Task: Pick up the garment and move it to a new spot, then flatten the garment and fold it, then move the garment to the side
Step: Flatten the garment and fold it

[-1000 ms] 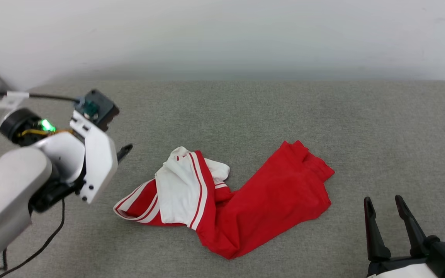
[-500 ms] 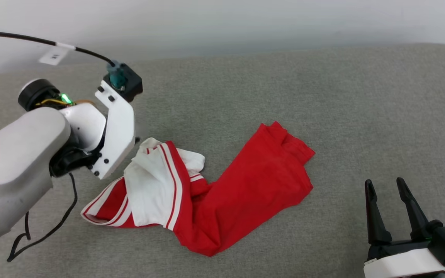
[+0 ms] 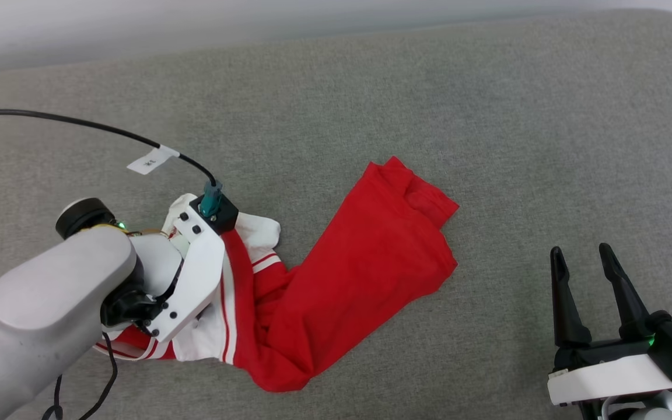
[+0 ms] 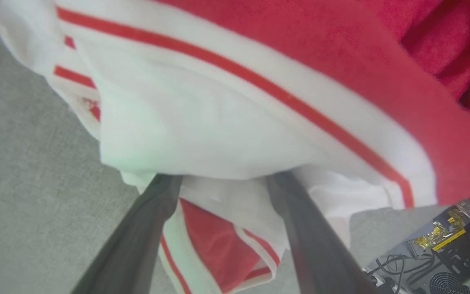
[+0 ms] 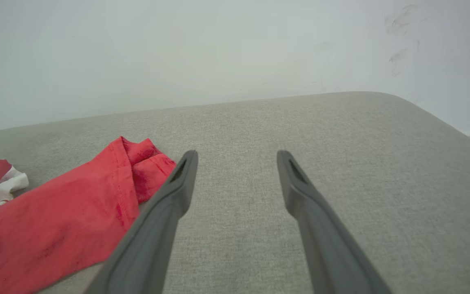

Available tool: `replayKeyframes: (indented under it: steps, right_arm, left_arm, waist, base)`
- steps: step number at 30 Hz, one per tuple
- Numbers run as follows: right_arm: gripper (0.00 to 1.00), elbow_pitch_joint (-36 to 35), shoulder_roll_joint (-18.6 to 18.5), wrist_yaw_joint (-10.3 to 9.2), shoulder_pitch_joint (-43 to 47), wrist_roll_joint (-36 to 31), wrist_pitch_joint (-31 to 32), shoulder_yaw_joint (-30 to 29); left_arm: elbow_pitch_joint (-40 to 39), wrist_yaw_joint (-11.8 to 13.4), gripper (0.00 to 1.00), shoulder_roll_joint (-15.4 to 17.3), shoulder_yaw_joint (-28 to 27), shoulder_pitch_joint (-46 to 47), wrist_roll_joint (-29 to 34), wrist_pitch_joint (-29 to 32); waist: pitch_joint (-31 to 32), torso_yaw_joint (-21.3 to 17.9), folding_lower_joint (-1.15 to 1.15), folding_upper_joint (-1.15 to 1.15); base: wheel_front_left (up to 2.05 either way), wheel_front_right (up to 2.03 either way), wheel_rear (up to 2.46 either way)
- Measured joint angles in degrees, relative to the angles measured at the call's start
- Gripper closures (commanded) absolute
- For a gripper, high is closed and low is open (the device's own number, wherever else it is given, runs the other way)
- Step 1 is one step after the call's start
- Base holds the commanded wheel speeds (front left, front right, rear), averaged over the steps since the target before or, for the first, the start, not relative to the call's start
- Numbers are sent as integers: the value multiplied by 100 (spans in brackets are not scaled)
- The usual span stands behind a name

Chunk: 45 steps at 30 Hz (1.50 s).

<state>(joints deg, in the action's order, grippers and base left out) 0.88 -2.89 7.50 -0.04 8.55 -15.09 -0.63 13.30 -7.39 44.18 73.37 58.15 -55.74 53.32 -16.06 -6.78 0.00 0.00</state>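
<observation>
Lowered onto the white sleeve of the crumpled T-shirt (image 3: 359,256) since a second ago: left tool (image 4: 223,177), spread wide, tips at the cloth, nothing pinched, likely poised to close and lift. Parked wide and empty: right tool (image 3: 580,249), red hem ahead-left.

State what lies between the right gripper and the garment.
Nothing: in the head view, the stretch of grey cushion between the right gripper and the garment is bare.
</observation>
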Motion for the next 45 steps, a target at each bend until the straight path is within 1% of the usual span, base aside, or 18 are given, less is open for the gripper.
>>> replayKeyframes:
  steps: [4, 5, 6, 9, 13, 19, 23, 25, 28, 32, 36, 39, 44, 45]
  right_arm:
    - [0, 2, -1, 0, -45, 7, 0, 23]
    - [0, 7, -1, 0, -67, 7, 0, 30]
    - [0, 12, -1, 0, -87, 7, 0, 36]
    - [0, 62, -1, 1, -83, 11, 0, 40]
    - [0, 112, 0, 1, -10, 33, 0, 66]
    - [0, 137, -1, 1, 96, 24, 0, 47]
    - [0, 146, -1, 0, 229, -7, 0, -29]
    - [0, 147, -2, 0, 309, -25, 0, -62]
    - [0, 144, 0, 1, 387, -57, 0, -70]
    - [0, 145, 0, 1, 440, -73, 0, -65]
    - [0, 149, -1, 0, 510, -77, 0, -69]
    - [0, 155, 0, 1, 584, -108, 0, -69]
    - [0, 165, 0, 0, 649, -154, 0, -97]
    - [0, 169, -1, 0, 712, -160, 0, -114]
  left_arm:
    - [-86, 1, 0, -1, -73, -147, 211, 159]
    - [-101, 0, 33, 2, -82, -155, 248, 164]
    - [-125, 0, 100, 14, -86, -158, 266, 140]
    - [-212, -1, 100, 1, -43, -153, 256, -70]
    - [-363, -1, 100, -32, 16, -13, 274, -502]
    - [-522, -1, 100, -244, 11, 452, 266, -1261]
    - [-374, -1, 100, -514, 9, 662, 272, -1930]
    - [-246, -1, 100, -539, 11, 665, 275, -2159]
    - [-47, -1, 100, -427, 4, 504, 305, -2451]
    - [266, -1, 100, -79, 11, -81, 297, -2835]
    - [610, 0, 100, 166, 10, -824, 25, -3248]
    - [809, 37, 100, 268, 12, -1396, -153, -3462]
    - [837, 121, 100, 299, -42, -2013, -388, -3638]
    - [786, 201, 9, 281, -86, -2185, -544, -3715]
  waist:
    - [-160, -78, 0, 0]
    - [-181, -99, 0, 0]
    - [-193, -116, 0, 0]
    - [-145, -129, 0, 0]
    - [40, -124, 0, 0]
    - [407, -162, 0, 0]
    - [622, -164, 0, 0]
    - [703, -133, 0, 0]
    - [784, -54, 0, 0]
    - [854, 43, 0, 0]
    - [905, 123, 0, 0]
    - [930, 188, 0, 0]
    - [985, 306, 0, 0]
    - [1025, 386, 0, 0]
  base:
    - [0, 0, 0]
    - [0, 0, 0]
    - [0, 0, 0]
    - [0, 0, 0]
    - [0, 0, 0]
    - [0, 0, 0]
    - [0, 0, 0]
    - [0, 0, 0]
    - [0, 0, 0]
    - [0, 0, 0]
    - [0, 0, 0]
    - [0, 0, 0]
    - [0, 0, 0]
    - [0, 0, 0]
